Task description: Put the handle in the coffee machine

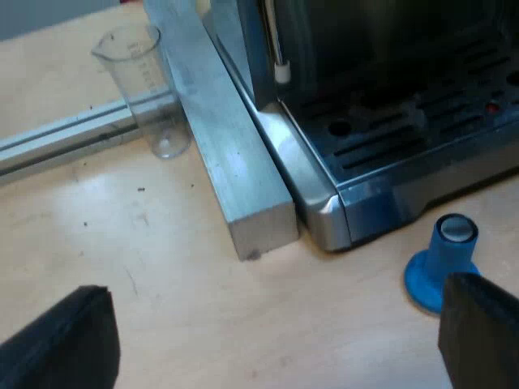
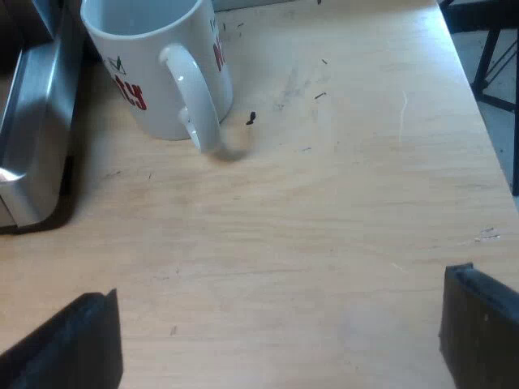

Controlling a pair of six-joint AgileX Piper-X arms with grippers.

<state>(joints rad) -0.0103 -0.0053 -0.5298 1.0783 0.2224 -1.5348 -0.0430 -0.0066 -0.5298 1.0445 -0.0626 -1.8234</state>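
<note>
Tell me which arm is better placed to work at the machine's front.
Left, probably. The open left gripper hangs near the drip tray of the espresso machine and the blue tamper; the open right gripper faces the mug beside the machine's edge.

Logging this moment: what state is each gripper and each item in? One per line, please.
Left gripper: open, holding nothing.
Right gripper: open, holding nothing.
Measuring glass: upright, looks empty.
Blue tamper: standing on its base on the table, at the machine's front corner.
Mug: upright beside the machine.
Espresso machine: drip tray in place.
</note>
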